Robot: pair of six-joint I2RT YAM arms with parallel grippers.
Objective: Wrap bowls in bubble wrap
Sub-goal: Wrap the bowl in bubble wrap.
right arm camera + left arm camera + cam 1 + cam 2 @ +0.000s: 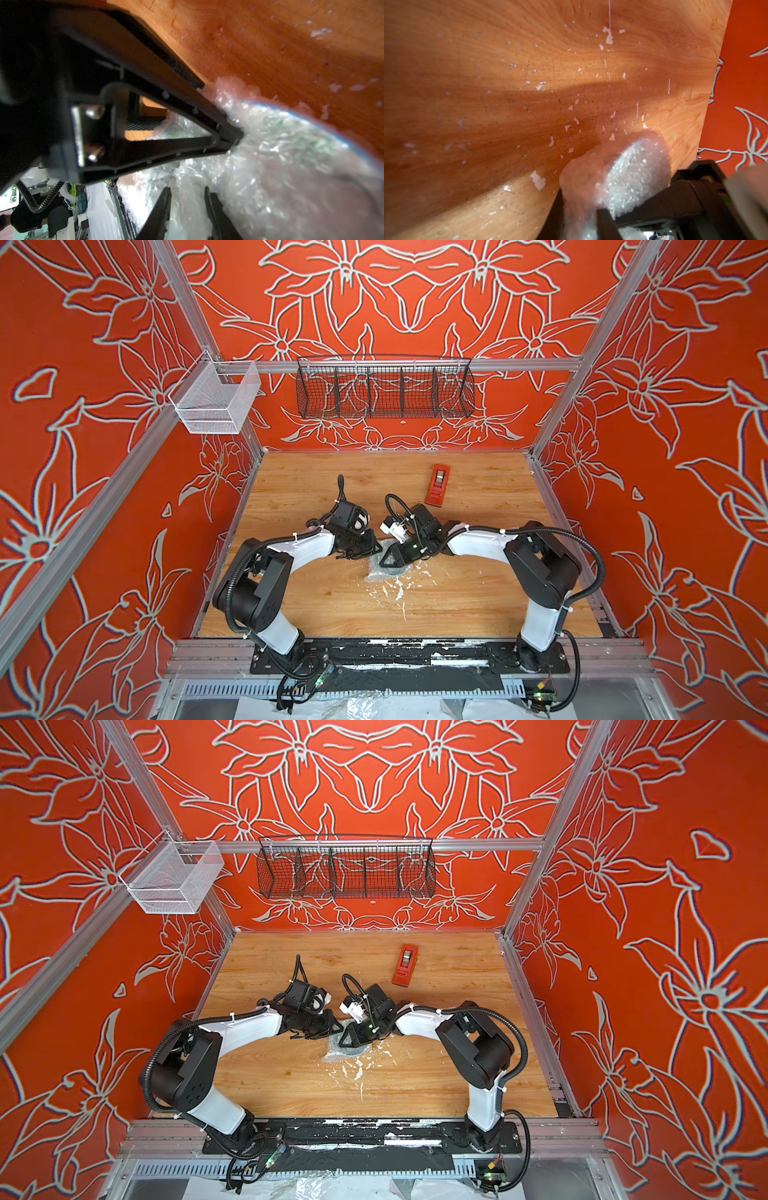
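No text or label can be read anywhere

Red tape dispenser (437, 485) lies far back on desk (332, 605). Black wire basket (384, 389) and white mesh basket (216, 400) hang above.

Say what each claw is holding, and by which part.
Left claw pinches the bubble wrap by a bunched fold. Right claw has wrap between its fingers too, but whether it grips cannot be told.

Left end effector (583, 223) pinches bubble wrap (577, 180) bundled over bowl (631, 176); white flecks (538, 180) on wooden table (488, 93).
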